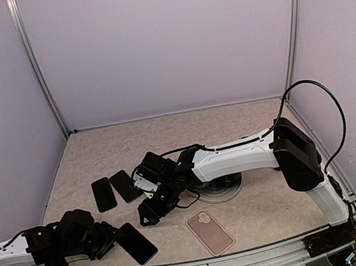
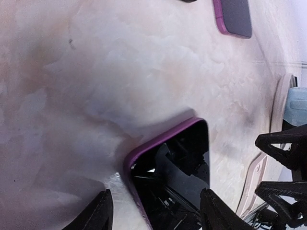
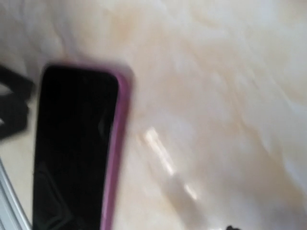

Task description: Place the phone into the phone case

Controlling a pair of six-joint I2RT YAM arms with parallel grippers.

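beige marbled table [image 1: 246, 128], left end effector [image 2: 156, 212] spread wide astride phone [image 2: 180, 160], right end effector [image 1: 151, 211] opening unclear

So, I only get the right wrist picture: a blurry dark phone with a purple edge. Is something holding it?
Observer: Not gripped, as far as I can see. The left gripper has a finger on each side of the phone, which lies flat on the table.
Operator: Where's the case?
Observer: The case, pink, lies to the phone's right, apart from it.
Operator: Any other phones?
Observer: Yes, two more phones lie side by side further back.
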